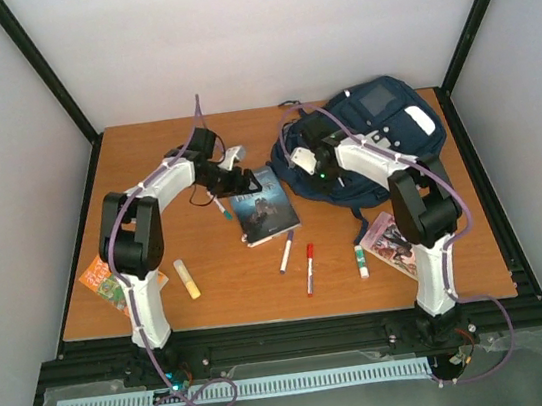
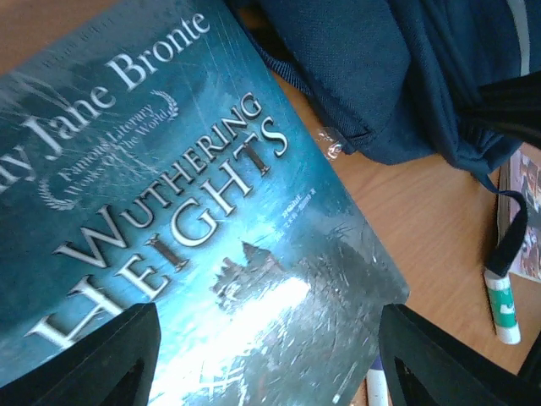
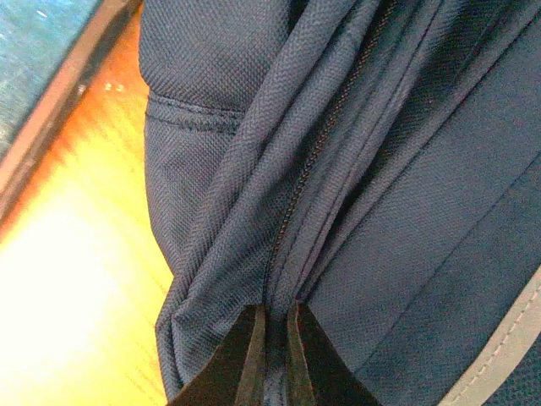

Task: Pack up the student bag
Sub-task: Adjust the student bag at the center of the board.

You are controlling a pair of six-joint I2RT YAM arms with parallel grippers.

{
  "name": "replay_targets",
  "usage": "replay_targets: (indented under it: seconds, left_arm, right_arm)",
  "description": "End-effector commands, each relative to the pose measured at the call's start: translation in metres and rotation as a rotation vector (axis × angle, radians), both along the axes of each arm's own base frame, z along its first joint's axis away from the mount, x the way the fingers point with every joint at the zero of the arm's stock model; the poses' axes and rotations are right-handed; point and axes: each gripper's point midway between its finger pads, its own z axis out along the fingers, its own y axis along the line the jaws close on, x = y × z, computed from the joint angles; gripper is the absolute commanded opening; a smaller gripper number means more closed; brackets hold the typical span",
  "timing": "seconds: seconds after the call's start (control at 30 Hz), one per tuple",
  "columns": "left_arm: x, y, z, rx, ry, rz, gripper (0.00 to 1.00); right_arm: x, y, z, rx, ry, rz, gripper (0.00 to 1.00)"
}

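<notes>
The student bag, navy blue with a white front patch, lies at the back right of the table. My right gripper is at its left edge. In the right wrist view the gripper is shut on a fold of the bag's fabric beside a closed zipper. A teal "Wuthering Heights" book lies flat just left of the bag. My left gripper hovers over it, open. In the left wrist view its fingers straddle the book's cover wide apart, with the bag behind.
On the wooden table, near the front, lie a white marker, a red-capped marker, a green-capped glue stick, a yellow stick, an orange booklet and a pink booklet. A pen lies under the left arm.
</notes>
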Motion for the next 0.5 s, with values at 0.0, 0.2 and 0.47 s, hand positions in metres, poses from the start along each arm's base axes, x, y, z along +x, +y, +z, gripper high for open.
replay_targets:
  seconds: [0.0,0.2,0.47]
  left_arm:
    - [-0.011,-0.022,-0.002,-0.026,0.026,-0.077,0.72]
    - [-0.027,-0.014,-0.023,0.041,0.081,-0.1,0.72]
    - [-0.049,0.014,-0.041,0.152,0.113,-0.088,0.73]
  right_arm:
    - [-0.019,-0.028,0.008,-0.042,0.028,0.006,0.05]
    - [-0.023,-0.057,0.015,-0.052,0.023,-0.031,0.05]
    - [-0.034,-0.083,0.023,-0.06,-0.002,-0.05,0.03]
